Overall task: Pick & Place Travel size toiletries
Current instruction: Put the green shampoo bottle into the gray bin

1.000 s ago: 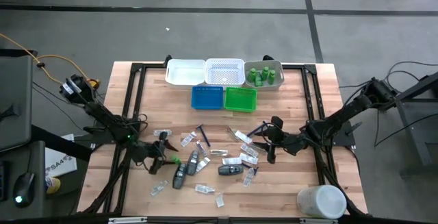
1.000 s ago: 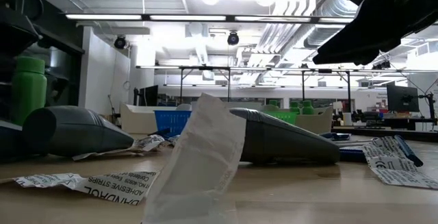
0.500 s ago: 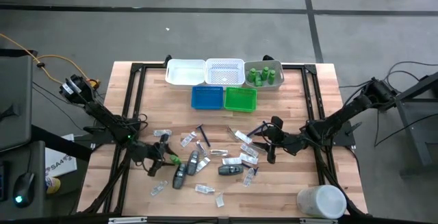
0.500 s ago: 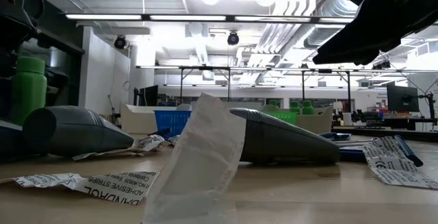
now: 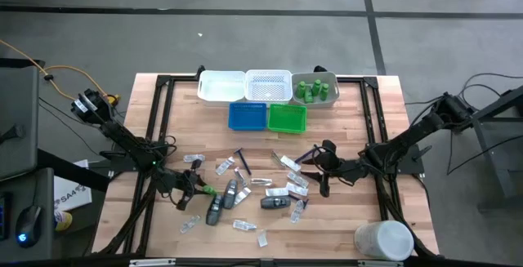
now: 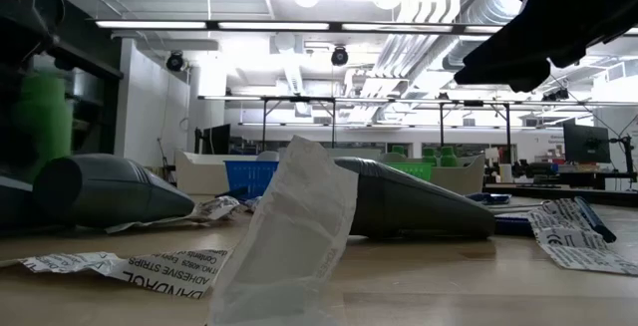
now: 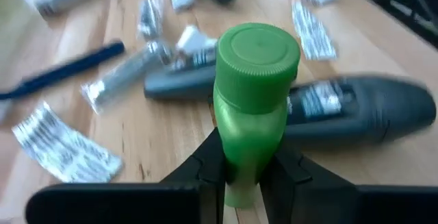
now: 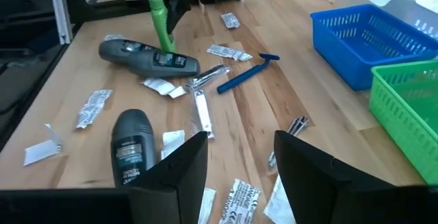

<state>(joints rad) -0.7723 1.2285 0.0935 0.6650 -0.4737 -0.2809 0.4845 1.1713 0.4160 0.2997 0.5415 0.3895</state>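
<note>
Left gripper (image 7: 248,172) low over the desk (image 5: 343,234) left of the scattered toiletries, fingers (image 7: 205,166) clamped on a small green bottle (image 7: 252,97), held upright just beside a dark grey oblong piece (image 7: 356,111). Right gripper (image 8: 236,159) hovering right of the pile, fingers apart, nothing between them, above flat packets (image 8: 236,196).

Open lab hall: ceiling ducts (image 6: 429,37), distant workbenches (image 6: 558,176).

The flat packet (image 6: 120,266) reads, upside down, "BANDAGE ADHESIVE STRIPS".
</note>
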